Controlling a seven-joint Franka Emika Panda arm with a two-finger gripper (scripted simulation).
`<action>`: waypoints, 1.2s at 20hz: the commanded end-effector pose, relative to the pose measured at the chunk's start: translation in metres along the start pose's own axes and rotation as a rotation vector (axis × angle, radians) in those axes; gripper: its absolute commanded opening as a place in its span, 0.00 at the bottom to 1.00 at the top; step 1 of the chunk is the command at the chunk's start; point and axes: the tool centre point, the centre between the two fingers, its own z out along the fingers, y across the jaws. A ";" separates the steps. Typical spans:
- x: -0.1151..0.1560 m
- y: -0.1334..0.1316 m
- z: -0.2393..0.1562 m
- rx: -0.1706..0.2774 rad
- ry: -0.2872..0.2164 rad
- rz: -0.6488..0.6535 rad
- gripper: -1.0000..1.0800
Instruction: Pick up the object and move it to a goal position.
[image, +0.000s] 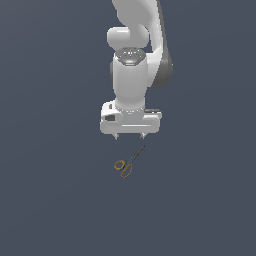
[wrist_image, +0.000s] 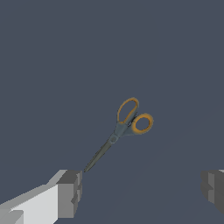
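Note:
A small pair of scissors (image: 129, 162) with two orange-yellow loop handles and thin dark grey blades lies flat on the dark grey surface. In the exterior view it lies just below my gripper (image: 130, 136), blade tip pointing toward the fingers. My gripper is open and empty, its two short fingers spread wide and above the surface. In the wrist view the scissors (wrist_image: 124, 127) lie ahead of the gripper (wrist_image: 142, 190), the blade tip close to one grey fingertip (wrist_image: 70, 192); the other fingertip (wrist_image: 214, 189) is far from them.
The white arm (image: 132, 75) rises above the gripper in the exterior view. The dark grey surface (image: 50, 200) spreads flat in every direction.

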 end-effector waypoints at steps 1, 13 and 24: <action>0.000 0.000 0.000 0.000 0.000 0.000 0.96; 0.003 0.011 -0.005 -0.024 -0.001 -0.039 0.96; 0.005 0.007 0.010 -0.017 -0.008 0.064 0.96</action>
